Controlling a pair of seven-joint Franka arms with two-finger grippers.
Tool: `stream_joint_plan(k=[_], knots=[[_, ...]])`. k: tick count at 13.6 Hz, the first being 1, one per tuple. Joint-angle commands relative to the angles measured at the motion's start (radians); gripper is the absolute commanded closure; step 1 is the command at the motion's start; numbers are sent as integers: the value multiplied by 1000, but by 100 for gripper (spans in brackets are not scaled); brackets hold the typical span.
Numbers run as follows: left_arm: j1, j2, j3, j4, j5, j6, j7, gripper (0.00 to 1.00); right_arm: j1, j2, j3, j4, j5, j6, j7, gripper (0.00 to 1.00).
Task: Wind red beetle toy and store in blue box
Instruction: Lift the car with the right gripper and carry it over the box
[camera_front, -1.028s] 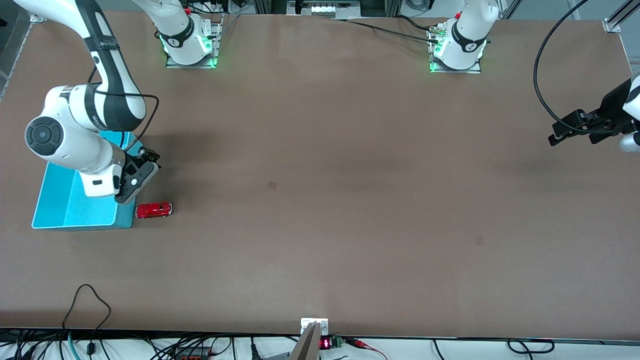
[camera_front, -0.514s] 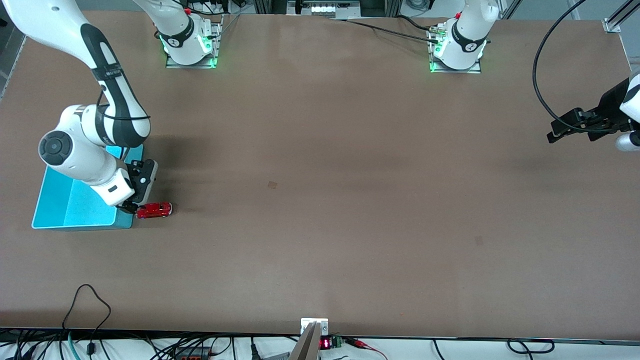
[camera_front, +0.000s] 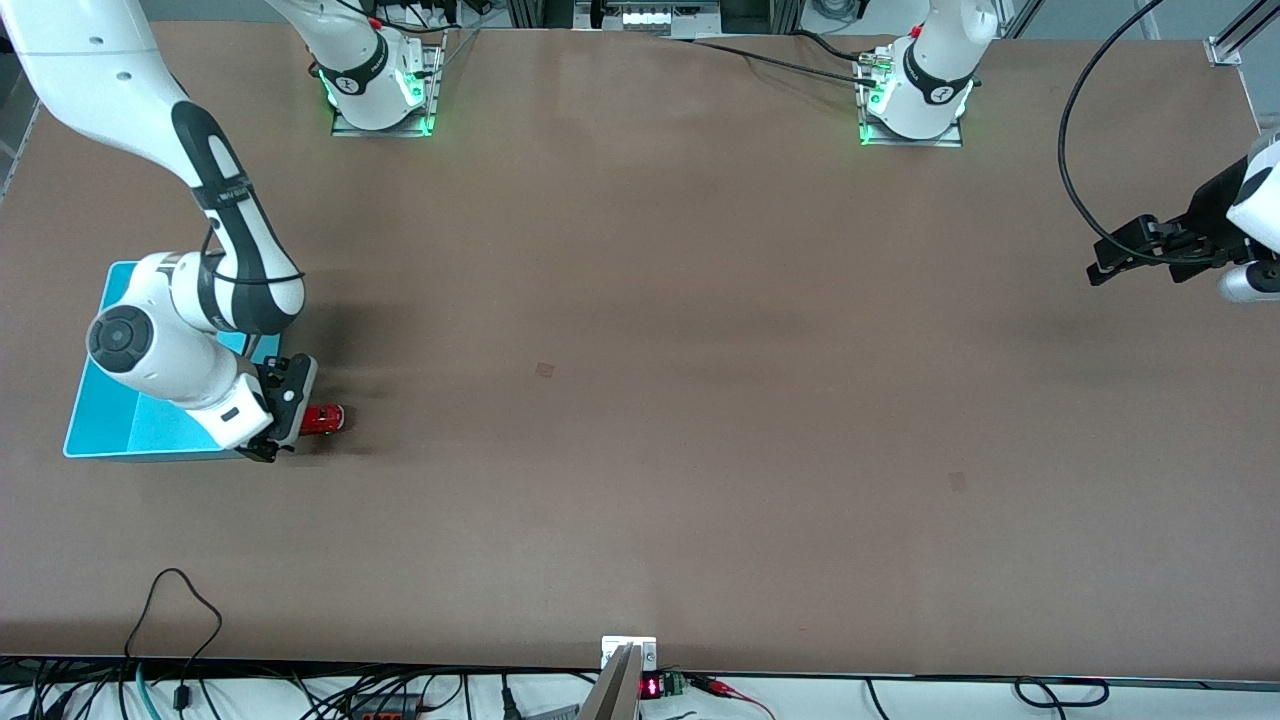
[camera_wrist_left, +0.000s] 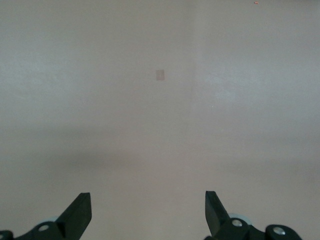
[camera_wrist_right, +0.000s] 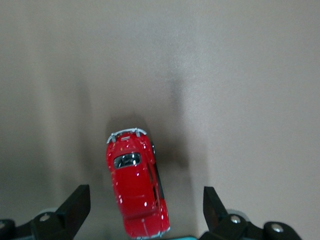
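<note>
The red beetle toy (camera_front: 326, 418) stands on the table just beside the blue box (camera_front: 140, 426), on the side toward the left arm's end. My right gripper (camera_front: 288, 426) is lowered over the toy's box-side end and is open. In the right wrist view the red beetle toy (camera_wrist_right: 136, 185) lies lengthwise between the spread fingers of the right gripper (camera_wrist_right: 144, 209), touching neither. A sliver of the blue box (camera_wrist_right: 176, 238) shows at the toy's end. My left gripper (camera_front: 1106, 262) waits open at the left arm's end of the table. The left gripper (camera_wrist_left: 148, 212) holds nothing.
The right arm's elbow and forearm (camera_front: 150, 340) hang over the blue box. A small square mark (camera_front: 545, 370) sits mid-table. Cables (camera_front: 180, 600) lie along the table's edge nearest the front camera, with a small bracket (camera_front: 628, 650) at its middle.
My right gripper has swung down from beside the blue box's wall toward the red beetle toy and is now open above its end. The left gripper has barely moved.
</note>
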Motion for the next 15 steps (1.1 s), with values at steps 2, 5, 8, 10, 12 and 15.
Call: stream_joint_plan(k=[2, 5, 8, 10, 12, 15], knots=[[1, -4, -4, 8, 22, -6, 2, 0, -14, 39, 5, 15, -11, 25, -18, 0], [2, -2, -4, 8, 22, -6, 2, 0, -14, 44, 5, 13, -11, 25, -18, 19], [2, -4, -4, 8, 22, -7, 2, 0, -11, 40, 5, 16, -12, 25, -29, 71], [2, -2, -4, 8, 22, -7, 2, 0, -12, 36, 5, 15, -8, 20, -11, 94], [2, -4, -4, 8, 22, -7, 2, 0, -17, 33, 5, 12, 5, 19, 17, 100], [4, -4, -4, 10, 22, -7, 2, 0, -3, -11, 5, 15, 5, -24, 173, 100]])
